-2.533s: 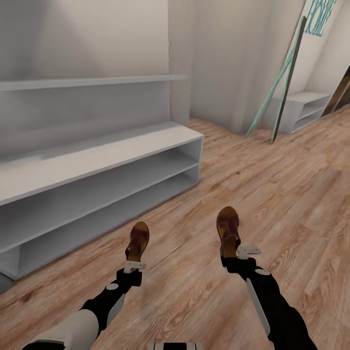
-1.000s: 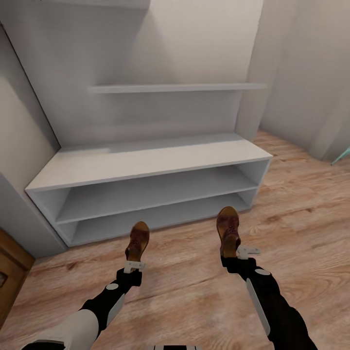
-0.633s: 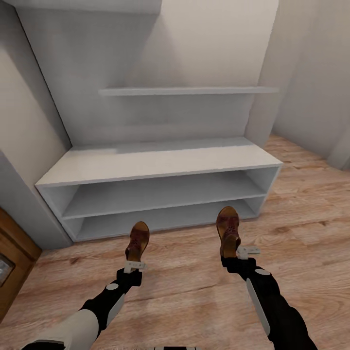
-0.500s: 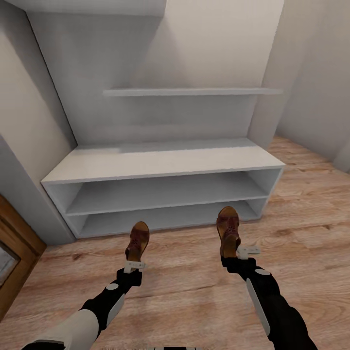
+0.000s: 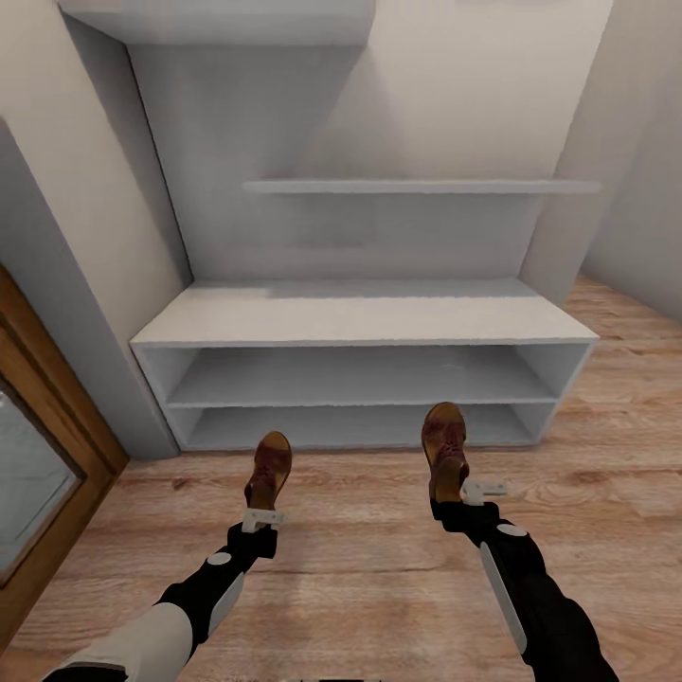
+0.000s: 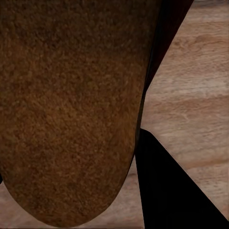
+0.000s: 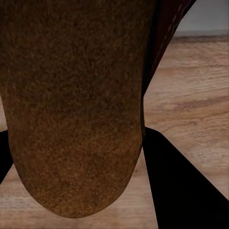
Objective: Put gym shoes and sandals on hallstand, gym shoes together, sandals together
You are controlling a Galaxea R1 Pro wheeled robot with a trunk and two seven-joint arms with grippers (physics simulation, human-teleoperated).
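Note:
Each arm carries one reddish-brown sandal above the wood floor [image 5: 379, 559]. My left gripper [image 5: 262, 516] is shut on the heel of the left sandal [image 5: 269, 471], whose brown sole [image 6: 67, 109] looms close in the left wrist view. My right gripper [image 5: 455, 493] is shut on the right sandal [image 5: 445, 453], its sole [image 7: 71, 105] close in the right wrist view. The light grey hallstand [image 5: 365, 322] stands just ahead, with an open two-tier base, a tall back panel and upper shelves. The gym shoes are out of view.
A wooden door frame [image 5: 57, 426] with a glass pane stands at the left, next to a grey wall corner. Open floor lies on the hallstand's right side [image 5: 635, 142]. Bare plank floor lies between me and the hallstand's base.
The whole view has swung, so the hallstand has come from the left to straight ahead and the door frame has entered at the left. Both arms hold their sandals unchanged.

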